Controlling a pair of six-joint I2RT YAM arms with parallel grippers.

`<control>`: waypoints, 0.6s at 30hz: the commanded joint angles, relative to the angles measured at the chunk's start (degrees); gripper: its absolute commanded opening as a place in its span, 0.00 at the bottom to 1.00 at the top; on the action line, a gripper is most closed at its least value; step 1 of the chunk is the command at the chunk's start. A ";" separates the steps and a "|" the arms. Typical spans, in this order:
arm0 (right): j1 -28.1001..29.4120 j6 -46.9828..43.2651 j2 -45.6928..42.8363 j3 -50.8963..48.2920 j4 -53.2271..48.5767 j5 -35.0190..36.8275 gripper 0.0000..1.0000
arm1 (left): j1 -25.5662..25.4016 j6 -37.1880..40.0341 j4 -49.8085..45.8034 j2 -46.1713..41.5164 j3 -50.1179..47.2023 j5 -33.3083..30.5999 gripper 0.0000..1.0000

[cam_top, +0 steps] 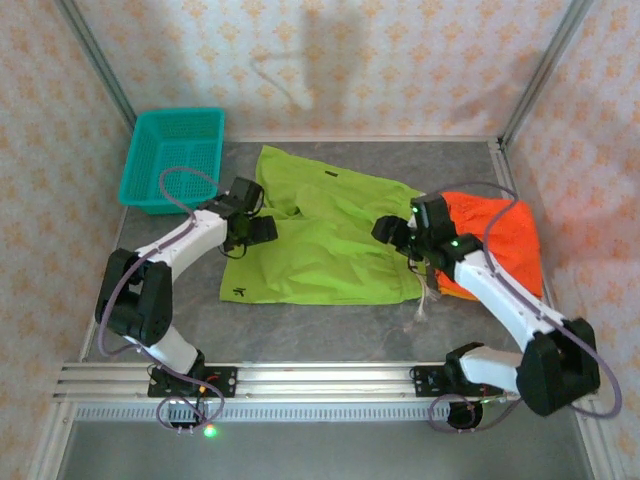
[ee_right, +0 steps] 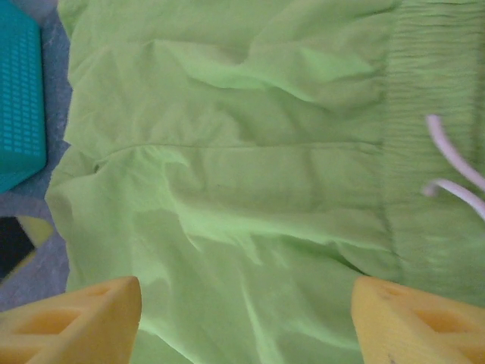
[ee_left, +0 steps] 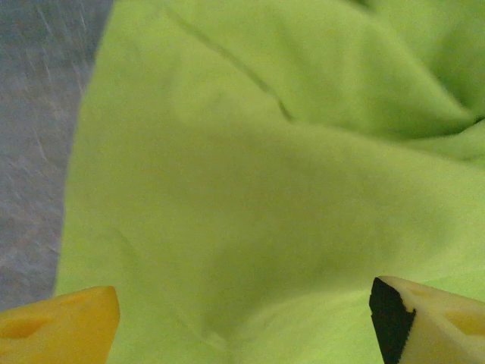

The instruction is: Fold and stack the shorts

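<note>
The lime green shorts (cam_top: pixel 330 240) lay spread flat at the middle of the grey table (cam_top: pixel 330 335), with the waistband toward three o'clock and the leg hems toward nine. A white drawstring (cam_top: pixel 424 306) trailed off the waist end at about five o'clock. A small dark logo (cam_top: pixel 240 292) sat on the leg corner at seven o'clock, too small to read. A second small dark mark (cam_top: pixel 327 174) showed near the garment's twelve o'clock edge, also unreadable.

The orange shorts (cam_top: pixel 505 240) were bunched at three o'clock, touching the green waistband, with the right arm partly over them. How many pieces made up that heap could not be told.

The left gripper (cam_top: pixel 255 228) hung over the green fabric's nine o'clock edge, its yellow fingers (ee_left: pixel 64 326) spread wide with nothing between them. The right gripper (cam_top: pixel 390 232) hung over the waist end, released too, its fingers (ee_right: pixel 76 318) apart above the cloth.

A teal mesh basket (cam_top: pixel 172 158) stood at ten o'clock, apart from the shorts.
</note>
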 commanded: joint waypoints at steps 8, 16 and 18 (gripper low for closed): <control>5.12 -0.18 22.25 19.12 6.35 -4.09 0.73 | -7.19 -8.72 3.96 -2.67 -14.59 -3.64 0.80; 7.74 1.53 34.67 30.21 6.76 -4.94 0.72 | -12.49 -15.51 4.33 -13.14 -25.31 -3.70 0.75; 9.33 1.47 38.29 34.08 5.99 -5.05 0.72 | -13.72 -17.46 4.60 -16.39 -27.58 -2.78 0.74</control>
